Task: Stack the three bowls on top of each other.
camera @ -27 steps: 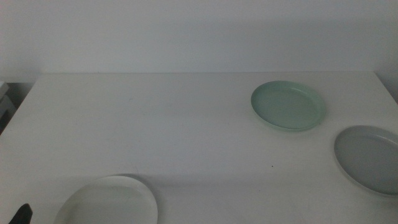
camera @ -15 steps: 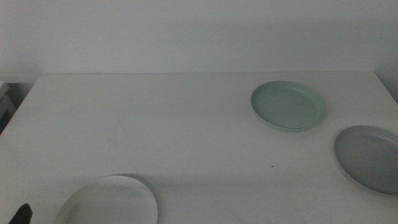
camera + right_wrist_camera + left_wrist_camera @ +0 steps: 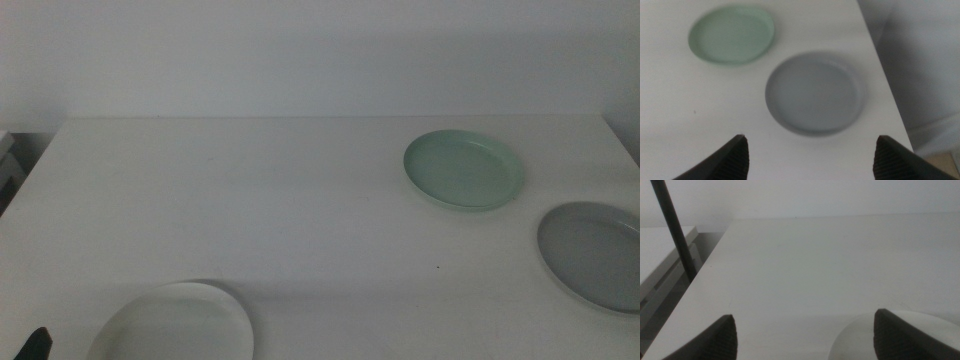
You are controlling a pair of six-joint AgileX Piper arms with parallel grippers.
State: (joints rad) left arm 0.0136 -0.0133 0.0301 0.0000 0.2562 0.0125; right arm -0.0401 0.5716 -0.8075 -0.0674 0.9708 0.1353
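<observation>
While all 3 bowls sit apart and unstacked on the white surface [image 3: 250, 200], each looks empty. Mint green bowl [image 3: 464, 170] is twd the far right corner, pale grey bowl [image 3: 592, 255] at the right edge nearer the front, white bowl [image 3: 172, 324] at the front edge, left. Left end effector [image 3: 805, 335] hangs w/ jaws apart left of the white bowl; right end effector [image 3: 811, 152], jaws apart, above the grey one. No readable markings.
</observation>
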